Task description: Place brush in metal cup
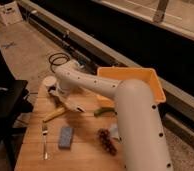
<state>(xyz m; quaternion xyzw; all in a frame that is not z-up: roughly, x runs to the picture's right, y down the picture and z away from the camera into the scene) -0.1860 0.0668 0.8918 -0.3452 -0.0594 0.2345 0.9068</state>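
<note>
Wooden table (85, 155) carries the whole layout, with one white arm (120, 100) reaching across it from the lower right toward the far left corner.

Count: one silver fork (44, 141) at the left edge; one blue sponge (66, 136) just right of the fork; one bunch of dark grapes (106, 141) right of centre; one green item (105, 111) under the forearm; one yellowish item (54, 114) lying diagonally near the left side; one orange bin (140, 80) at the far right corner; one white cup (50, 81) at the far left corner. A coil of black cable (59, 60) lies on the floor beyond the table.

Gripper (57, 95) sits at the far left of the table, just in front of the white cup. Cannot tell how it is set, nor what it carries.

Brush and metal cup: neither can be picked out; the wrist covers that patch of table, so the brush's heading and long axis cannot be read.
</note>
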